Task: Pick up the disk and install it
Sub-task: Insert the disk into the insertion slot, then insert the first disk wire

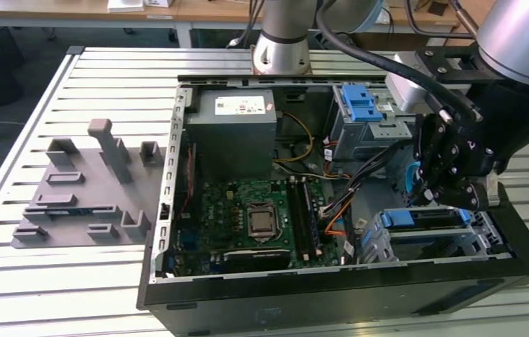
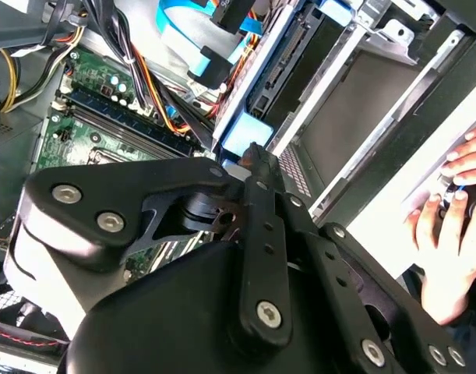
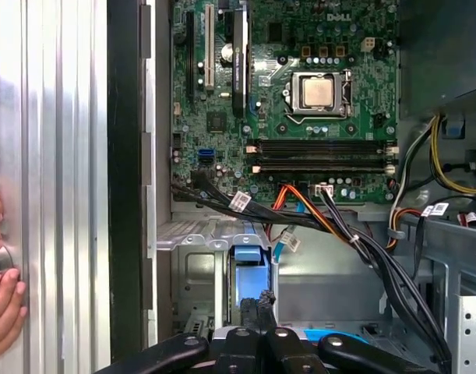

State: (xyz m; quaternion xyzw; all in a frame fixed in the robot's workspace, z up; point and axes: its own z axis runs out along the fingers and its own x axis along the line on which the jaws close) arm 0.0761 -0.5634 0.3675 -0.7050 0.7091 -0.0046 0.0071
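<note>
The disk point(image 1: 424, 219) sits in the grey drive cage point(image 1: 475, 246) at the front corner of the open computer case, on the exterior view's right. Of it I see mainly the blue plastic carrier edge point(image 3: 249, 287), also visible in the second wrist view point(image 2: 244, 134). My black gripper point(image 1: 440, 202) hangs right over that edge. Its fingers are shut together in both wrist views, tips point(image 3: 262, 299) at or just above the blue plastic point(image 2: 253, 154). Nothing shows between the fingers. I cannot tell whether they touch the carrier.
The motherboard point(image 1: 255, 217), bundles of black and orange cables point(image 3: 354, 234) and a grey power supply box point(image 1: 236, 126) fill the case. A second cage with a blue latch point(image 1: 363, 105) stands behind. A grey fixture point(image 1: 87, 189) lies on the slatted table. A person's hand point(image 2: 456, 226) rests beside the case.
</note>
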